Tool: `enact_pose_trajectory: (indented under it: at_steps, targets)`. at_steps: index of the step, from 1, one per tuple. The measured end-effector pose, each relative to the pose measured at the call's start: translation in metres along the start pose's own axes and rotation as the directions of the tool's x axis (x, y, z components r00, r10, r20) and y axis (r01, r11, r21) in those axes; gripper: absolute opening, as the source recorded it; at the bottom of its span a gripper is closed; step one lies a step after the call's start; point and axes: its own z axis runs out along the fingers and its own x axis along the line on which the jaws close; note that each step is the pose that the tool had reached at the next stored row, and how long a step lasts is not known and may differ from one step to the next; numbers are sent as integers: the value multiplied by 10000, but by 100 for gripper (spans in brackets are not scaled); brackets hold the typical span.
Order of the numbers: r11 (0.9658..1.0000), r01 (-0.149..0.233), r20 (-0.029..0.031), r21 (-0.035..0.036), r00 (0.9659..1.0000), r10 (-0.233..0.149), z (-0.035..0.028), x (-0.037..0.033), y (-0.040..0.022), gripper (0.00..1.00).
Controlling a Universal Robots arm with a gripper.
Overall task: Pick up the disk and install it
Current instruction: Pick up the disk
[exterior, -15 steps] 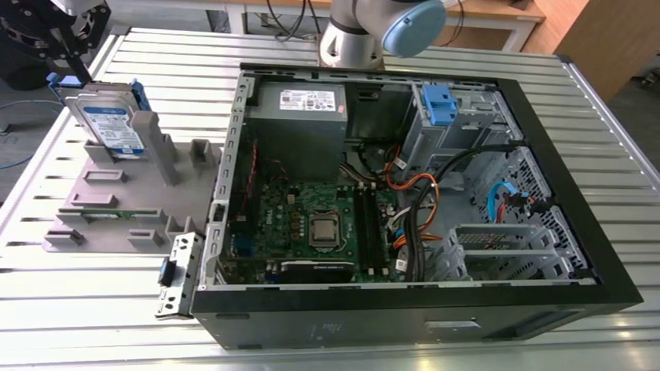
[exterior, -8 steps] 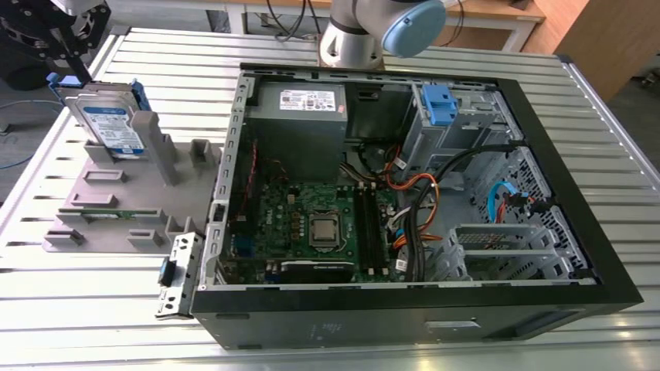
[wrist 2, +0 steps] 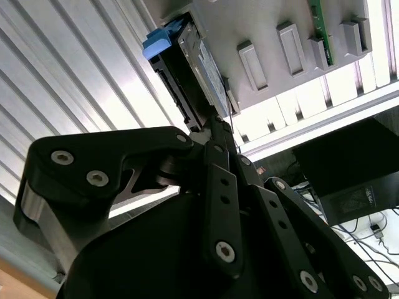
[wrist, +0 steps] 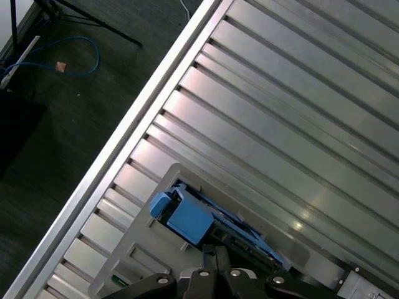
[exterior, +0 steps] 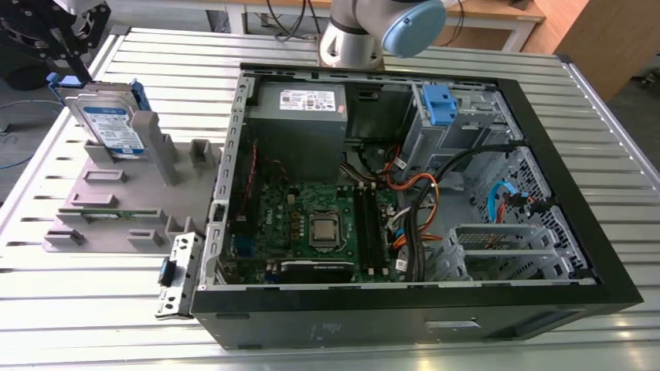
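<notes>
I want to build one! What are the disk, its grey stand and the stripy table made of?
The disk looks like silvery metal with a papery white-and-blue label; its blue frame looks like smooth plastic. The grey stand is matte and evenly coloured, probably plastic. The table seems ribbed metal, maybe aluminium: it shines brightly.

An open black computer case (exterior: 413, 309) lies across the middle of the ribbed metal table (exterior: 608, 131). Inside it are a green motherboard (exterior: 309, 216), a grey power supply (exterior: 299, 116), a blue latch handle (exterior: 438, 104) and orange and black cables (exterior: 413, 193). A grey slotted fixture (exterior: 113, 193) sits just beside the case, toward the table's edge on the exterior view's left. Past that edge, a blue cable (wrist: 75, 56) lies on the floor.
</notes>
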Motion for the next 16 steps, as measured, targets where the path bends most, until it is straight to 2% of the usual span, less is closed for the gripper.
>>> enact_pose_trajectory:
  at_steps: [12,16]
  targets:
    - [10000,94,-4,-1,10000,-94,0,0,0,11]
    - [9996,296,-13,-2,9996,-296,0,0,0,11]
